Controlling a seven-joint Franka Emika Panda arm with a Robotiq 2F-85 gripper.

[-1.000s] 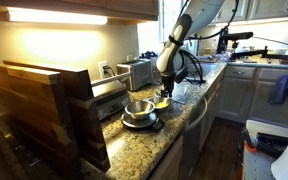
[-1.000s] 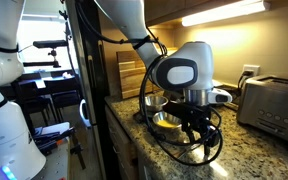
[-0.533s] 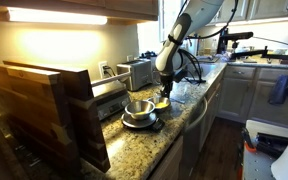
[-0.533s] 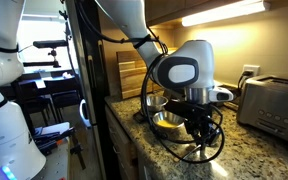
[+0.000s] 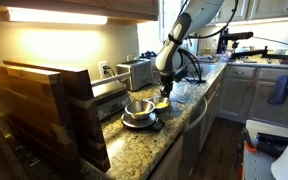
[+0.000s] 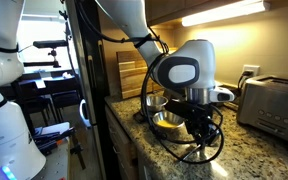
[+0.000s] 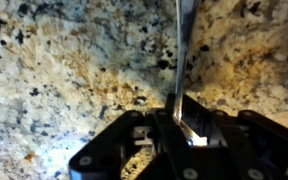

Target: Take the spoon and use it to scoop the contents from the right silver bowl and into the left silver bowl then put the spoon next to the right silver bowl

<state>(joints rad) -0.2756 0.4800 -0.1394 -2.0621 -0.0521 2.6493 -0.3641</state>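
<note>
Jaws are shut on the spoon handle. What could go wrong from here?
1. In the wrist view the gripper, jaws shut, pinches the thin shiny metal spoon only by its narrow handle, so it may twist or slip on lifting.
2. In an exterior view the smaller steel bowl stands close beside the gripper and could be knocked.
3. The looping black cable hangs near the bowl and might snag.

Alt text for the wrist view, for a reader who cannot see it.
The gripper is shut on the spoon, whose thin metal handle runs straight up the frame. Behind it, speckled granite countertop fills the rest of the view.
</note>
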